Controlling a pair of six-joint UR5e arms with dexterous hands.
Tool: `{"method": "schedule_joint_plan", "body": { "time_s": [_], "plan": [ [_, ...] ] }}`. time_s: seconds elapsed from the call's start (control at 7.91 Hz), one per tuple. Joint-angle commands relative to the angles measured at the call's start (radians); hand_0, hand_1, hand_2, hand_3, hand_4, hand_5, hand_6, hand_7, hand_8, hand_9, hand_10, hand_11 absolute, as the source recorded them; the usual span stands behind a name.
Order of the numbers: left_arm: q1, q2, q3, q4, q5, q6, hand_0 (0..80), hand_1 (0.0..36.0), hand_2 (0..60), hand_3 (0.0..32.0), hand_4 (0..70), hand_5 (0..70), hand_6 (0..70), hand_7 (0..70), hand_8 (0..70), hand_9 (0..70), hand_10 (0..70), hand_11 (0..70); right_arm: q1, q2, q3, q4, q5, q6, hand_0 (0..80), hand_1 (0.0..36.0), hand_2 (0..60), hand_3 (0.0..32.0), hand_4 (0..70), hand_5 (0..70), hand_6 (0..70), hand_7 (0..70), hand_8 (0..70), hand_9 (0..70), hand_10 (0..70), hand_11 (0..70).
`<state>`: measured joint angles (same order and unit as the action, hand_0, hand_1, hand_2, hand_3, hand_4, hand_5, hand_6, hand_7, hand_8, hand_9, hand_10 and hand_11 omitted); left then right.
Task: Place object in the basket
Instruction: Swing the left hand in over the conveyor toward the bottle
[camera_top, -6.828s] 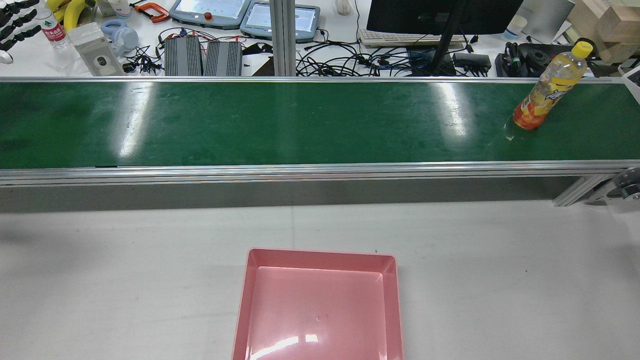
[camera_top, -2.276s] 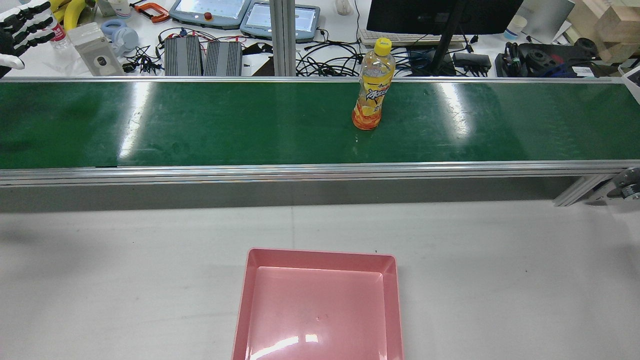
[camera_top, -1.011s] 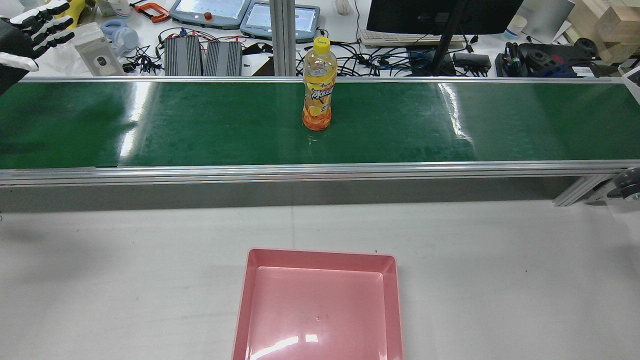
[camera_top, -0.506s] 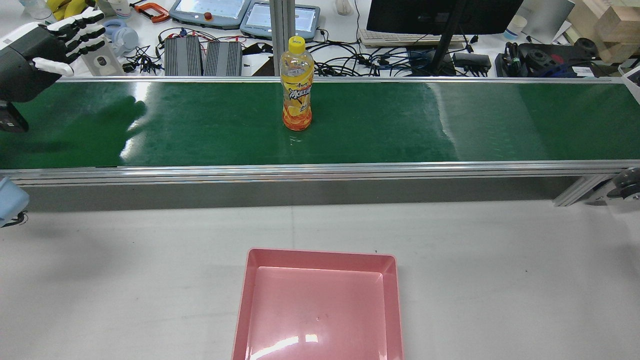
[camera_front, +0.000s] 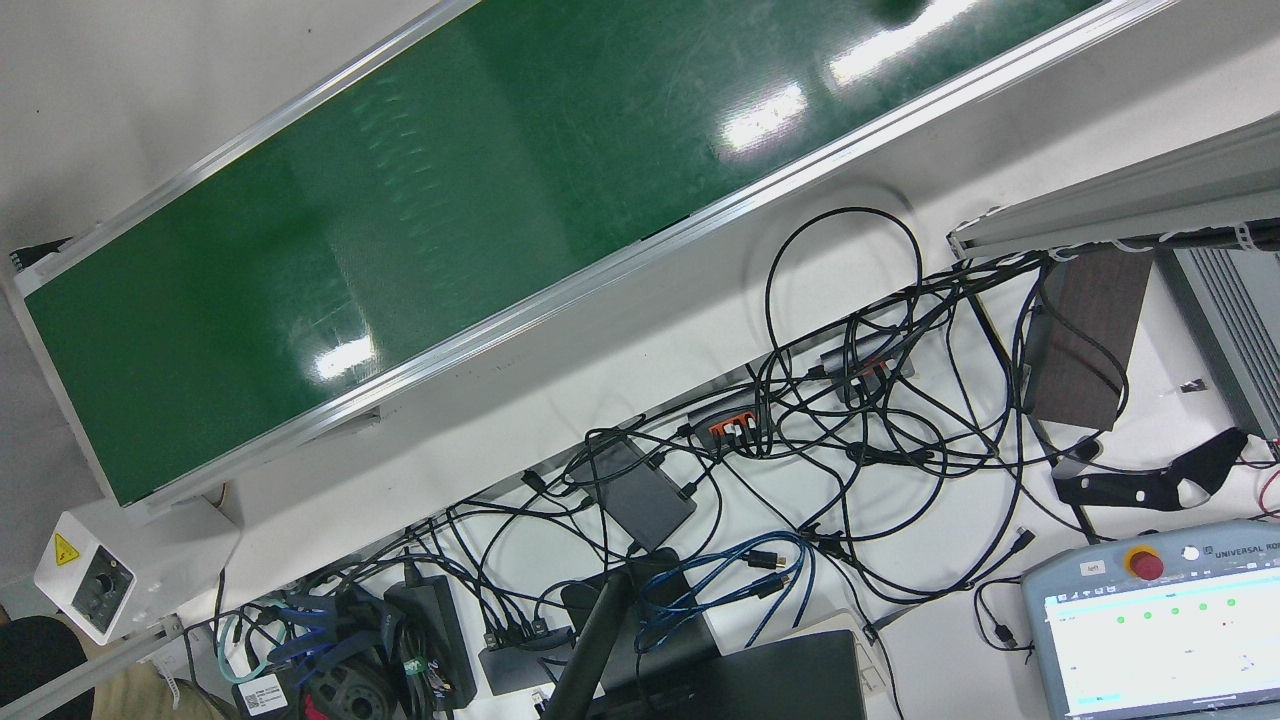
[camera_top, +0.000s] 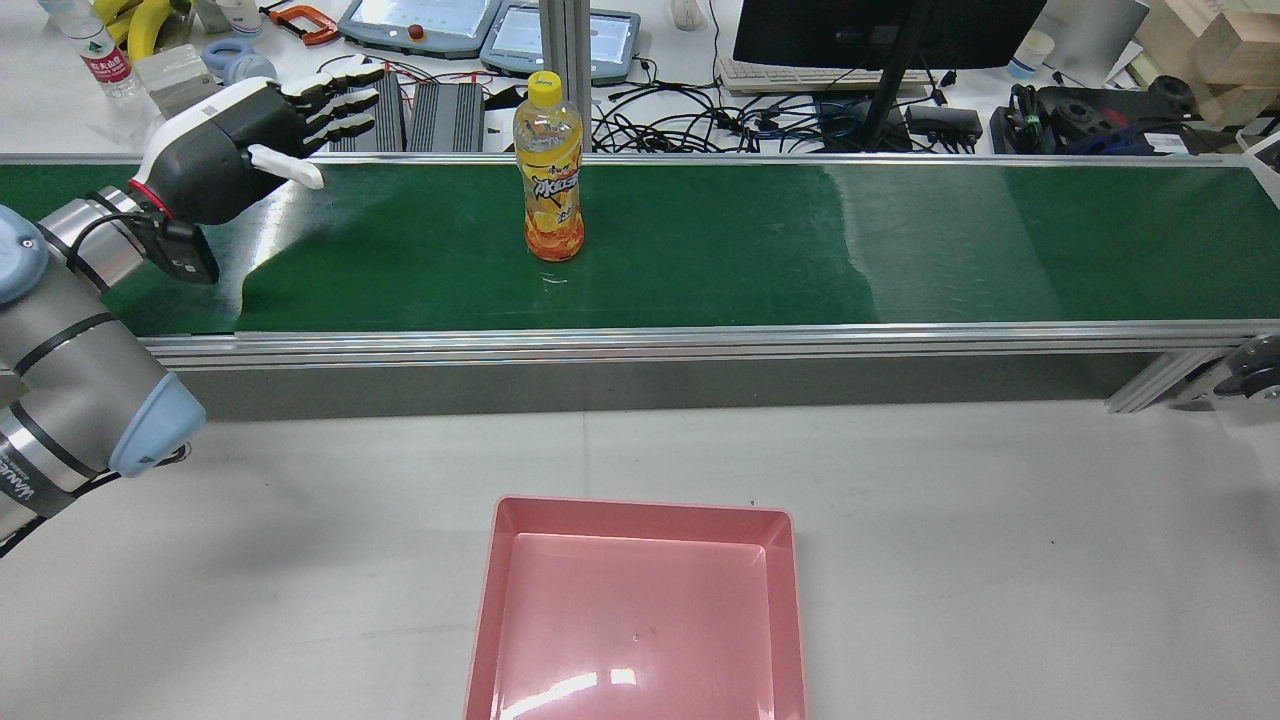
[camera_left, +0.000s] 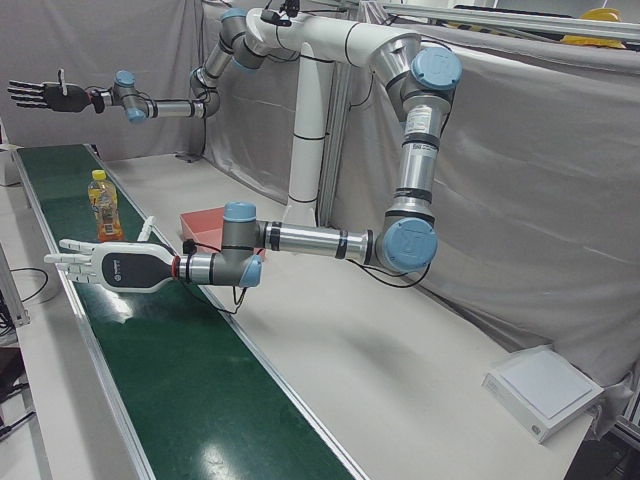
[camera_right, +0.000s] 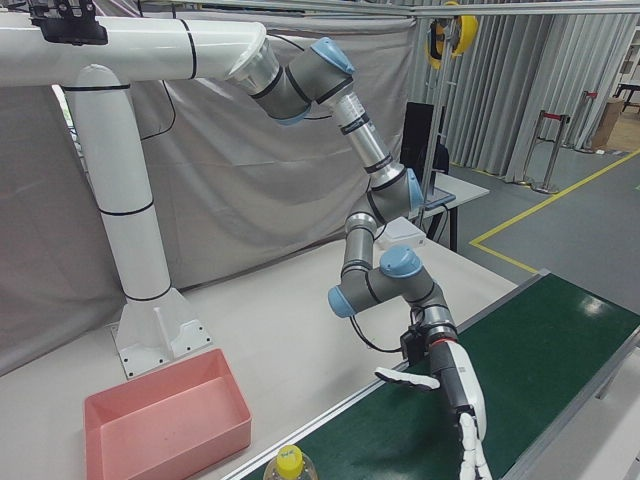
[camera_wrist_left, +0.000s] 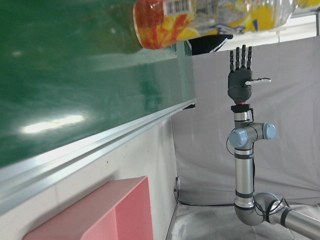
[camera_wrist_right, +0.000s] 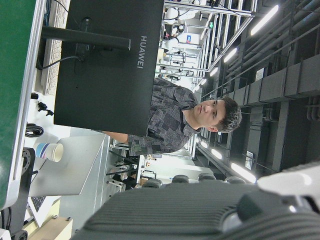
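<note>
An orange drink bottle with a yellow cap stands upright on the green conveyor belt. It also shows in the left-front view, the right-front view and the left hand view. My left hand is open over the belt, left of the bottle and apart from it, fingers pointing toward it; it also shows in the left-front view and the right-front view. My right hand is open, raised high at the far end. The empty pink basket sits on the white table near me.
Behind the belt a bench holds cables, teach pendants, a monitor and small bottles. The belt's aluminium rail runs between belt and table. The front view shows belt and cables.
The bottle has travelled left along the belt, from the far right to left of centre. My left arm has swung in from the left edge, its open hand now over the belt.
</note>
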<state>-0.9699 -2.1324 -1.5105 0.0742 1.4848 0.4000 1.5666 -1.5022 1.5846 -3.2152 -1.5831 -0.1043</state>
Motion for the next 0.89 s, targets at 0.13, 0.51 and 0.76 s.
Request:
{"method": "schedule_joint_plan", "body": {
  "time_s": [0.13, 0.51, 0.76],
  "plan": [
    [0.082, -0.076, 0.001, 0.006, -0.003, 0.003, 46.7, 3.3, 0.0, 0.0, 16.1, 9.6, 0.0, 0.0, 6.4, 10.5, 8.2, 12.5, 0.000, -0.001, 0.000, 0.000, 0.000, 0.000, 0.0, 0.0, 0.0, 0.0, 0.0, 0.0, 0.0, 0.0, 0.0, 0.0, 0.0, 0.0],
    [0.108, -0.104, 0.000, 0.018, -0.004, 0.016, 46.5, 3.6, 0.0, 0.0, 16.4, 11.1, 0.0, 0.7, 7.2, 11.6, 8.5, 12.9, 0.000, 0.000, 0.000, 0.000, 0.000, 0.000, 0.0, 0.0, 0.0, 0.0, 0.0, 0.0, 0.0, 0.0, 0.0, 0.0, 0.0, 0.0],
    [0.123, -0.130, 0.000, 0.057, -0.004, 0.020, 47.1, 5.5, 0.0, 0.0, 17.3, 17.2, 0.0, 2.4, 10.8, 16.9, 11.7, 17.6, 0.000, 0.000, 0.000, 0.000, 0.000, 0.000, 0.0, 0.0, 0.0, 0.0, 0.0, 0.0, 0.0, 0.0, 0.0, 0.0, 0.0, 0.0]
  ]
}}
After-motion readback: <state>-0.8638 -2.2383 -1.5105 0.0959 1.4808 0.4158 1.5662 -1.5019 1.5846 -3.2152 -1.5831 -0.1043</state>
